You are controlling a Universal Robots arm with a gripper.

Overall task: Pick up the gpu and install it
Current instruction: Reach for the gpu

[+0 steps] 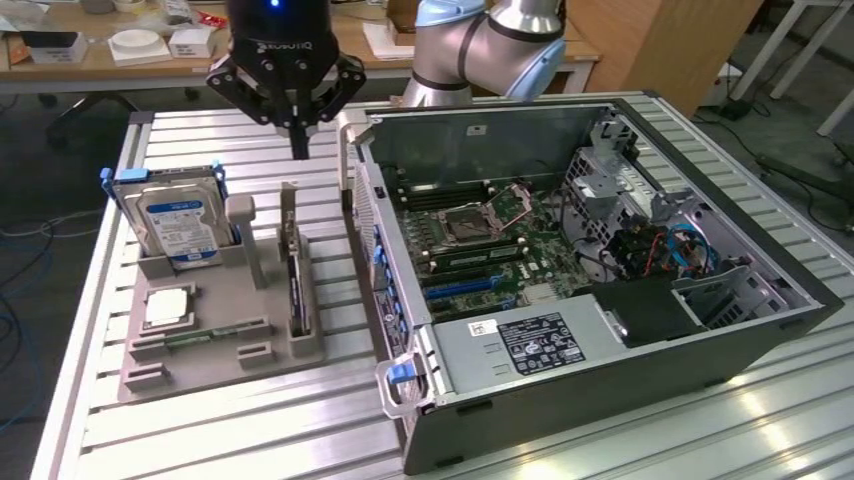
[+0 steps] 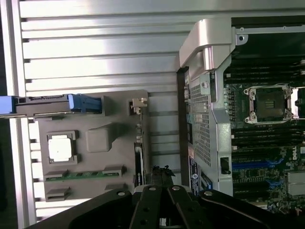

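The gpu (image 1: 298, 292) is a thin dark card standing on edge in a slot of the grey holder tray (image 1: 214, 330), on the side nearest the computer case. In the wrist view the gpu (image 2: 138, 160) is a slim dark strip along the holder tray's (image 2: 95, 143) edge. My gripper (image 1: 299, 148) hangs well above the table beyond the far end of the gpu. Its fingers are shut together with nothing between them. From the wrist the gripper (image 2: 160, 174) points down close to the gpu's line.
The open computer case (image 1: 587, 250) with its motherboard (image 1: 487, 245) lies on the exterior view's right. The tray also holds a silver hard drive (image 1: 180, 225) in a blue carrier, a processor chip (image 1: 167, 308) and a green memory stick (image 1: 200, 340). The slatted metal table (image 1: 200, 135) lies under everything.
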